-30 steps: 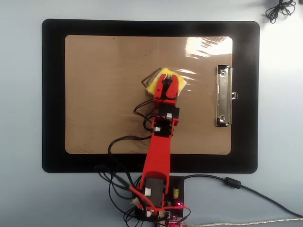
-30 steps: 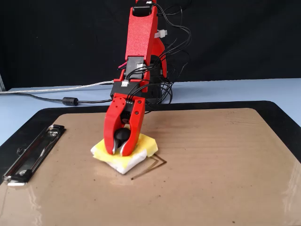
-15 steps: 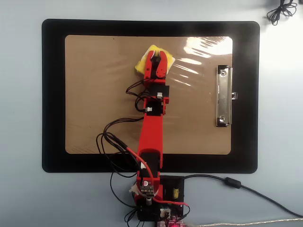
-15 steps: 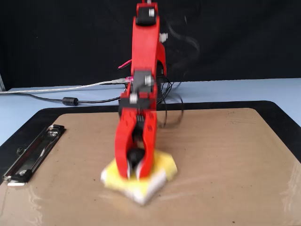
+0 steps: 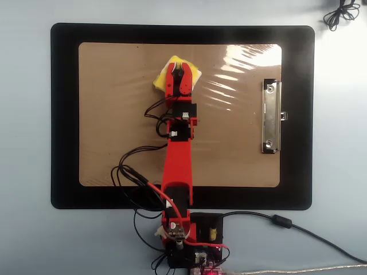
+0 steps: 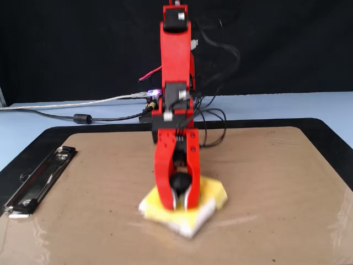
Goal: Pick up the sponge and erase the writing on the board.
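Your red gripper [image 6: 177,205] pinches the black knob of the small square yellow sponge [image 6: 207,194], which lies flat on the glossy brown clipboard [image 5: 114,114].

Glossy brown board [image 5: 114,114] with shiny metal clip [image 5: 271,116]; matt black mat [image 5: 63,114]; spongy yellow sponge [image 6: 212,194].

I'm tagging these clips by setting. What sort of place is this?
Probably a hobby or lab bench, not a home scene: a pale blue table with a black mat, a black backdrop behind in the fixed view, and loose cables running to the arm's exposed electronics.
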